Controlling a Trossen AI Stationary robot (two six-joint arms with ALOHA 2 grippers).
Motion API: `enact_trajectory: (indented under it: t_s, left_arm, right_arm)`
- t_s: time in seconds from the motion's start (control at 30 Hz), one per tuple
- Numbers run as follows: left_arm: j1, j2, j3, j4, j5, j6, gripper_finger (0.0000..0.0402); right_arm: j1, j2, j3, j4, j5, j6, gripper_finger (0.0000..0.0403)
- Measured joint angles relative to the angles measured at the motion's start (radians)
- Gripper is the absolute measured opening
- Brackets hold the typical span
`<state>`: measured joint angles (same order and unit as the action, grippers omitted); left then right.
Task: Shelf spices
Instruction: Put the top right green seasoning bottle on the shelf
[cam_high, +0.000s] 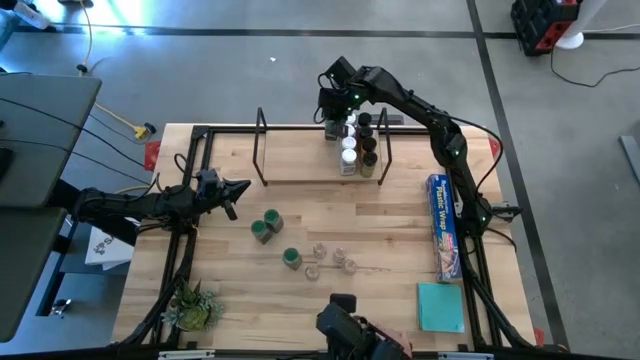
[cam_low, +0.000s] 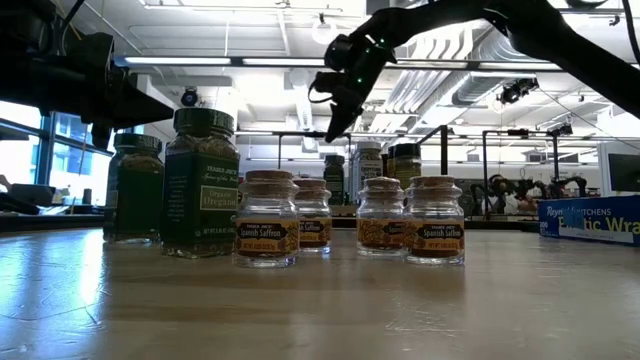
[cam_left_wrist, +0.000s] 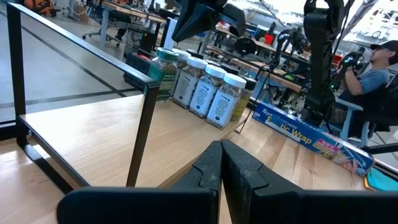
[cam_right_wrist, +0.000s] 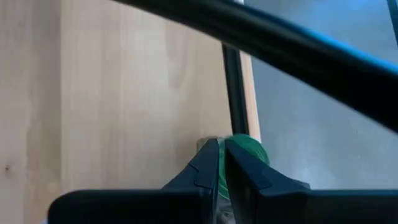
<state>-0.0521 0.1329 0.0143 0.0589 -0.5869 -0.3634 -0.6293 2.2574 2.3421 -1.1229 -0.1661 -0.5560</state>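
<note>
With several spices (cam_high: 352, 141) already lined up at the shelf's (cam_high: 300, 160) three-o'clock end, the empty, closed right gripper (cam_high: 334, 100) hovers there and should next open over the table jars (cam_high: 268, 226) at six o'clock.

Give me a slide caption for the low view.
Four saffron jars and green-lidded jars wait on the table.

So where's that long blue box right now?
The blue box lies along the table's right side in the high view, behind the teal pad and right of the shelf.
</note>
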Motion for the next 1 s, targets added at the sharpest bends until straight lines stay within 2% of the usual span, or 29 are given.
enact_trajectory:
  t_s: [0.5,0.7,1.0]
  left_arm:
    - [0.000,0.000,0.000,0.000,0.000,0.000,0.0005]
    - [0.000,0.000,0.000,0.000,0.000,0.000,0.0005]
    - [0.000,0.000,0.000,0.000,0.000,0.000,0.0005]
  right_arm:
    - [-0.024,0.036,-0.001,-0.067,0.005,-0.023,0.0019]
    - [-0.019,0.032,0.000,-0.068,0.082,-0.116,0.0019]
    - [-0.012,0.027,0.000,-0.070,0.087,-0.133,0.0019]
